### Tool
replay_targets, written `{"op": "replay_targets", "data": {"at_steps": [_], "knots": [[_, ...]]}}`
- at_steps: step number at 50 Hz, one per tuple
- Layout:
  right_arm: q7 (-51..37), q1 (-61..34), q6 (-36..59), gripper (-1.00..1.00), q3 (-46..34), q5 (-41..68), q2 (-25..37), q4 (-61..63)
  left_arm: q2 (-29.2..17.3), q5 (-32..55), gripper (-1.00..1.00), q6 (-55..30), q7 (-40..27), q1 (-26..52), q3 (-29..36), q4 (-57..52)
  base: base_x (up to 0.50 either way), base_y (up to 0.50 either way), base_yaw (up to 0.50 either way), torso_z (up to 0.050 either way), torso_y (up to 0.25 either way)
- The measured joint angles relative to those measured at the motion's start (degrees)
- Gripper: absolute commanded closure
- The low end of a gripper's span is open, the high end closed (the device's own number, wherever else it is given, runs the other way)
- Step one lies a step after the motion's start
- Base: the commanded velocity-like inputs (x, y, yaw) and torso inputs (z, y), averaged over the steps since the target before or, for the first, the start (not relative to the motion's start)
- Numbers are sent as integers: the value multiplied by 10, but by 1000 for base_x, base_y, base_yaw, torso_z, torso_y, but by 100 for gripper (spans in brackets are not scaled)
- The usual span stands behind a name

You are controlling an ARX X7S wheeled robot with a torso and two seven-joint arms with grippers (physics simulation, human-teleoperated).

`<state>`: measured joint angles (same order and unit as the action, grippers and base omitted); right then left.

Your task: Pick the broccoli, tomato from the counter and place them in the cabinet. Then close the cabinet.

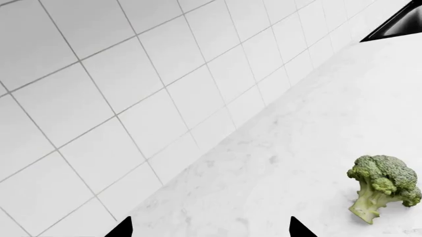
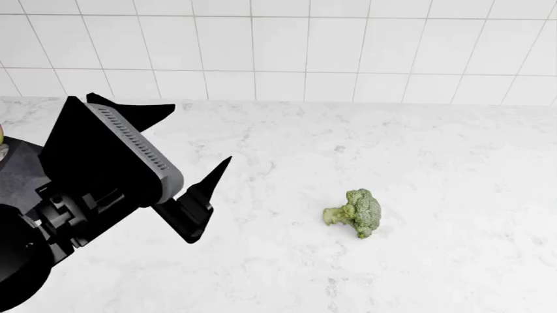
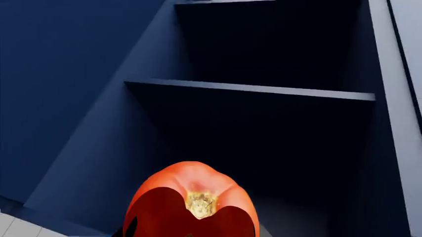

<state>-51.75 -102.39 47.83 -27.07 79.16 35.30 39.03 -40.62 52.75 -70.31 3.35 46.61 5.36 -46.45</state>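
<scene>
my right gripper point(image 3: 191, 232) is closed around the tomato point(image 3: 191, 197), glossy red with a pale stem scar, which i hold up to the open cabinet point(image 3: 99, 123). its dark blue, flat-walled shelves point(image 3: 250, 90) face me, i judge so i can set the tomato inside. my left gripper point(image 2: 187, 173) hangs above the counter point(image 2: 435, 163) with its black pointed fingers spread wide and nothing between them, probably ready for the broccoli point(image 2: 355, 212). that lies on its side on the white veined marble, well apart from the left gripper, lumpy green head and short pale stem. glossy white tiles point(image 2: 304, 52) back the counter.
</scene>
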Motion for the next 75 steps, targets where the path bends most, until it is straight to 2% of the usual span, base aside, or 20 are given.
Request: {"op": "replay_targets", "data": {"at_steps": [14, 34, 52, 75], "knots": [[44, -38, -2, 100, -37, -85, -37, -71, -1, -1, -100, 7, -2, -1, 6, 2, 0, 0, 0, 0, 0], [123, -41, -17, 100, -100, -185, -61, -194, -1, -2, -100, 16, -4, 0, 16, 6, 0, 0, 0, 0, 0], [148, -47, -25, 100, -119, -218, -67, -233, -2, 3, -100, 21, -8, -1, 19, 6, 0, 0, 0, 0, 0], [249, -104, -107, 100, -143, -298, -126, -409, 2, 1, -100, 24, -15, 8, 38, 10, 0, 0, 0, 0, 0]]}}
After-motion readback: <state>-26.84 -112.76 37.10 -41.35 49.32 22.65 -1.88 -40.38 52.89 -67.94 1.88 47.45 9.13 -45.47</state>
